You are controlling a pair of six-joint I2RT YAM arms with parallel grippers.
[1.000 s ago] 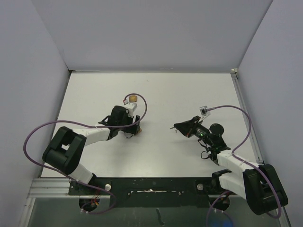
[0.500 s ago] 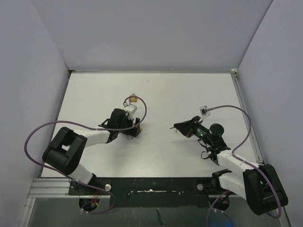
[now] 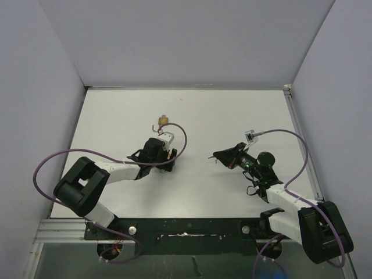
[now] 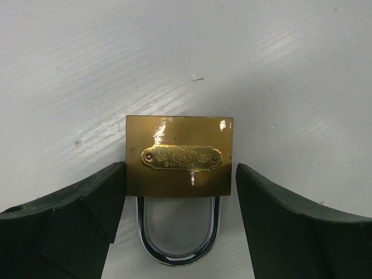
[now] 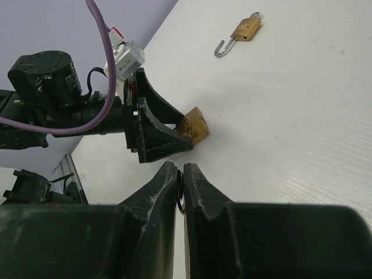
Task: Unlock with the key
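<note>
- Two brass padlocks lie on one white counter [image 3: 116,116]: the near padlock [image 4: 179,156] with its shackle closed, the far padlock [image 5: 247,27] with its shackle swung open.
- Two robot arms, the left arm [image 3: 110,168] and the right arm [image 3: 286,200], carry one claw apiece: left claw [image 4: 179,174], right claw [image 5: 179,170].
- One thin metal key [image 5: 181,204] sits between the right claw's fingers.

left end effector [image 4: 180,177] — spread wide | right end effector [image 5: 179,170] — pinched together
</note>
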